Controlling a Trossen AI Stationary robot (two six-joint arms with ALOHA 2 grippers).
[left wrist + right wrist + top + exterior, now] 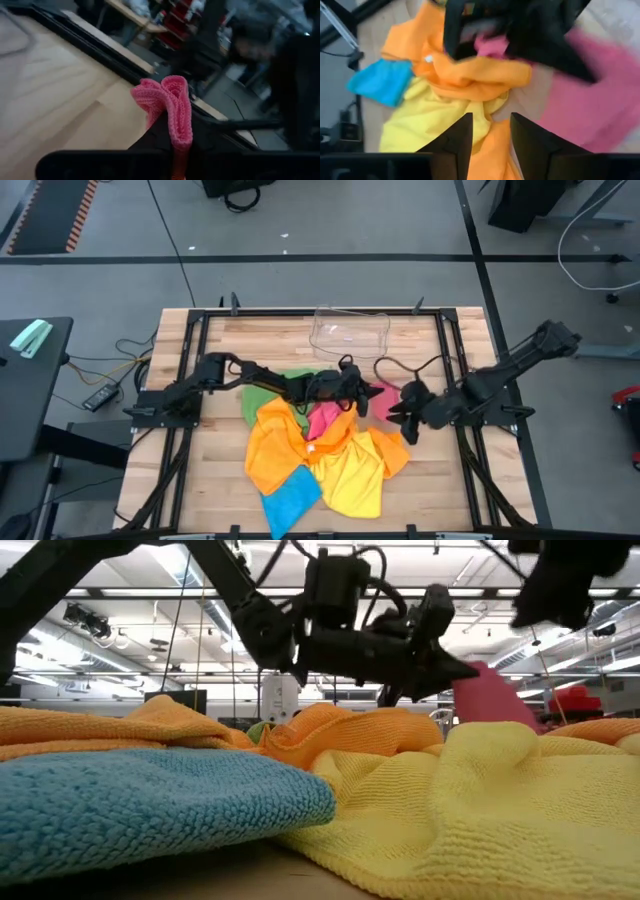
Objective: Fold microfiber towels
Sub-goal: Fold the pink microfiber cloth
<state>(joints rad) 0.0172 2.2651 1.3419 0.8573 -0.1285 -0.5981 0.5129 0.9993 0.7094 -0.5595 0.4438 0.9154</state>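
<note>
One pink towel (170, 107) is pinched in the left claw (352, 392), lifted off the pile mid-tabletop. Right claw (490, 132) hangs released beside it. Next: right grabs another corner to spread it.

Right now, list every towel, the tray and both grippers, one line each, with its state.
Pink microfiber towel: lifted at one edge, pinched.
Green microfiber towel: crumpled, partly under the left arm.
Orange microfiber towel: unfolded, heaped on the pile.
Yellow microfiber towel: unfolded, rumpled.
Blue microfiber towel: crumpled at the pile's near edge.
Clear plastic tray: upright, nothing visible inside.
Left gripper: shut on the pink towel.
Right gripper: open, holding nothing.
</note>
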